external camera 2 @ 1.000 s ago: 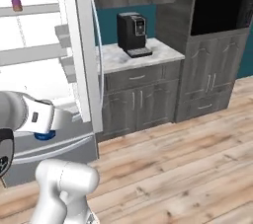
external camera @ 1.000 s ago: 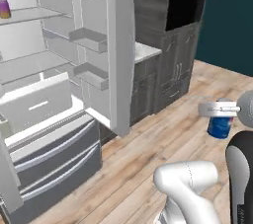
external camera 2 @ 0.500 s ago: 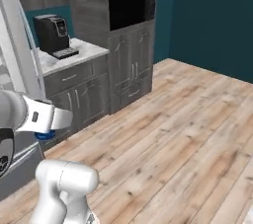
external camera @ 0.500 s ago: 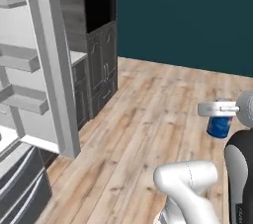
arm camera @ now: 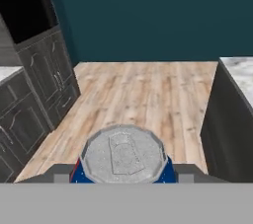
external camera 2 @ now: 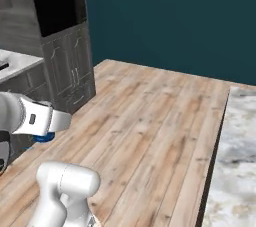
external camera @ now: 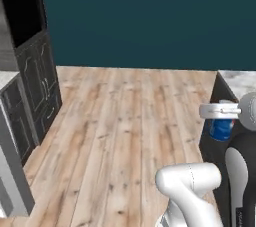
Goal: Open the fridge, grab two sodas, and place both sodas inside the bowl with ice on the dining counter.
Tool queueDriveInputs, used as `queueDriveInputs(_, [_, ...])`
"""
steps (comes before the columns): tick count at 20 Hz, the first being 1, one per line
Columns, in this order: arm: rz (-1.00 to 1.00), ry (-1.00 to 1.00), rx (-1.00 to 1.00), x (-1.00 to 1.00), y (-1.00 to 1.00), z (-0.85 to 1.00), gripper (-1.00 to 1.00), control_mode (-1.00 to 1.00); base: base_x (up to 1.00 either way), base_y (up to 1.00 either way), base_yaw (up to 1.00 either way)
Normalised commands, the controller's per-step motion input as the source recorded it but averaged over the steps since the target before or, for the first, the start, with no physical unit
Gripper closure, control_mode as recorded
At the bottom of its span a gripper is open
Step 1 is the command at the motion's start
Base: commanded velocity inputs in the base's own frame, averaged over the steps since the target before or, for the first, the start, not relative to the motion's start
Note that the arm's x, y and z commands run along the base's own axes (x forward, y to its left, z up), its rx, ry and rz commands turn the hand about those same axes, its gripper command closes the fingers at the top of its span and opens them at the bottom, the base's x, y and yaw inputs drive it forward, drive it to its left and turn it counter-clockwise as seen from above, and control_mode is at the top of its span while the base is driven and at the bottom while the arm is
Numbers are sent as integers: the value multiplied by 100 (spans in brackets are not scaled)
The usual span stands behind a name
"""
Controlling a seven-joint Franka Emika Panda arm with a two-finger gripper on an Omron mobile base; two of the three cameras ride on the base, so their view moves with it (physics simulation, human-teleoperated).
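A blue soda can [external camera: 220, 129] hangs under my white hand, and my gripper [external camera: 220, 125] is shut on it. In the hand view the can's silver top [arm camera: 123, 154] sits between the two dark fingertips [arm camera: 60, 171]. From the right base view, a sliver of the blue can [external camera 2: 44, 138] peeks out below the hand. The marbled dining counter [external camera: 241, 80] comes in at the right edge, its dark side facing me; its top [external camera 2: 235, 161] also runs down the right. The bowl and the ice are out of view. A pale grey upright slab [external camera: 12, 176] at the lower left looks like the fridge's open door edge.
Dark grey tall cabinets with a black oven niche [external camera: 22, 18] stand on the left, also seen as cabinets [external camera 2: 62, 46] from the other side. A teal wall [external camera: 150, 16] closes the back. Bare wood floor [external camera: 120, 121] stretches between cabinets and counter.
The whole picture has swung as the base turned: the fridge and coffee-maker counter slid off to the left and the dining counter came in at the right. The can stays in my grip.
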Motion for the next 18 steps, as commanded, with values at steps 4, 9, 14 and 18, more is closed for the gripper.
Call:
queueDriveInputs(4, [0, 0, 0, 0, 0, 0, 100, 100, 99, 7, -35])
queueDriveInputs(9, [0, 0, 0, 0, 0, 0, 100, 100, 100, 19, -24])
queueDriveInputs(14, [0, 0, 0, 0, 0, 0, 100, 100, 100, 26, -22])
queueDriveInputs(18, [0, 0, 0, 0, 0, 0, 100, 100, 97, 28, -36])
